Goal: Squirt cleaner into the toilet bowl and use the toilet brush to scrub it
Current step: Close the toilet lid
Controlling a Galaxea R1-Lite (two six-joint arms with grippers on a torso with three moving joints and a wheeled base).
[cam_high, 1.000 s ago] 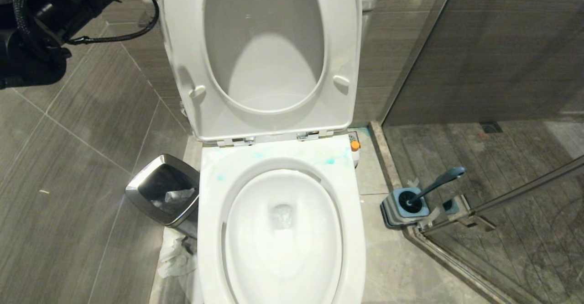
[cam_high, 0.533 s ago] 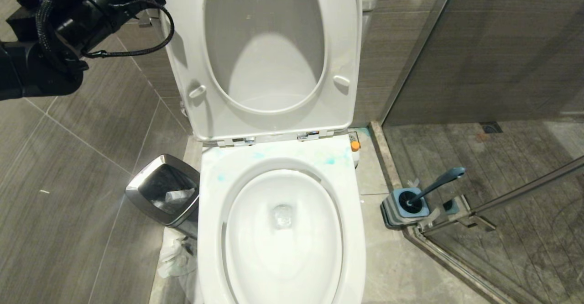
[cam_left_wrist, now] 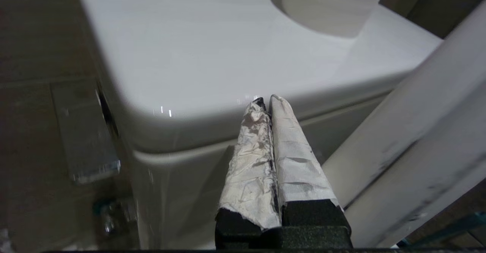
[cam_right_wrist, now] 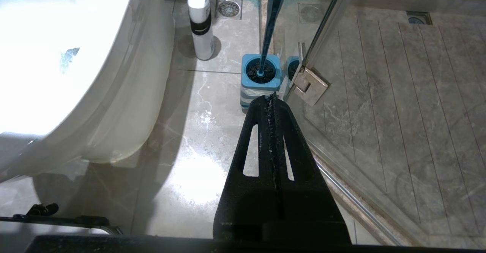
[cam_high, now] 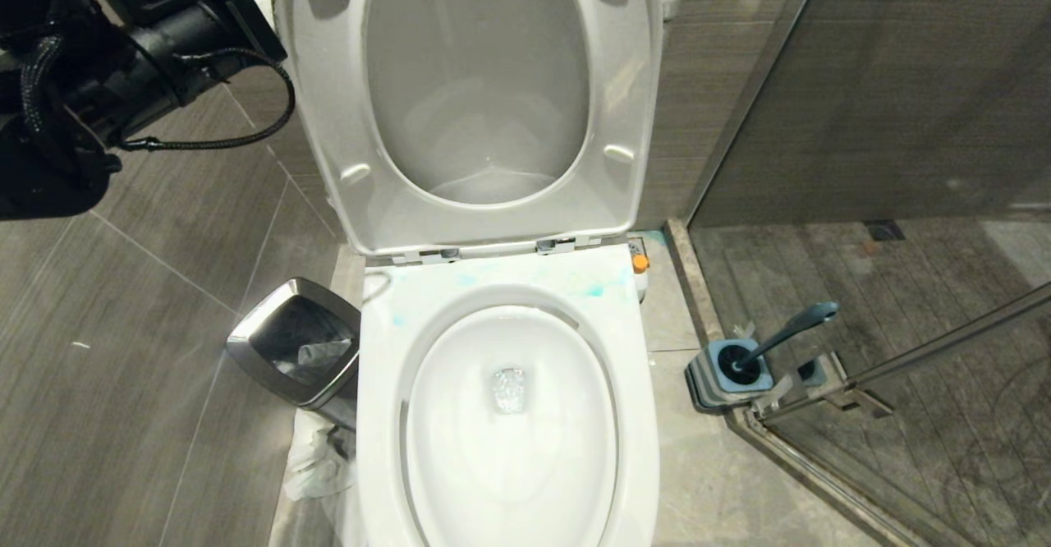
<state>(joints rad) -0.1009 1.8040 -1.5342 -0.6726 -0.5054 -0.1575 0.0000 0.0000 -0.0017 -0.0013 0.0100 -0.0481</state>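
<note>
The white toilet bowl (cam_high: 509, 415) stands open in the middle, its seat and lid (cam_high: 476, 95) raised. Pale blue smears of cleaner (cam_high: 593, 291) lie on the back of the rim, and a small blue pool (cam_right_wrist: 69, 55) shows inside the bowl. To the right, the toilet brush (cam_high: 788, 329) stands in its square blue holder (cam_high: 727, 374) on the floor. My left arm (cam_high: 164, 38) reaches in from the upper left, its tip hidden behind the seat. The left gripper (cam_left_wrist: 265, 101), tape-wrapped, is shut and empty at the tank's corner (cam_left_wrist: 212, 63). My right gripper (cam_right_wrist: 272, 96) hangs shut and empty, short of the brush holder (cam_right_wrist: 261, 72).
A square steel bin (cam_high: 296, 342) stands left of the bowl, with crumpled white plastic (cam_high: 316, 461) on the floor below it. A white bottle with an orange cap (cam_right_wrist: 200, 21) stands beside the toilet base. A glass shower door (cam_high: 903, 358) and its hinge (cam_right_wrist: 310, 86) border the brush.
My left arm has come lower behind the raised seat. The seat and lid now stand a little differently, looking wider and darker inside. The brush has not moved.
</note>
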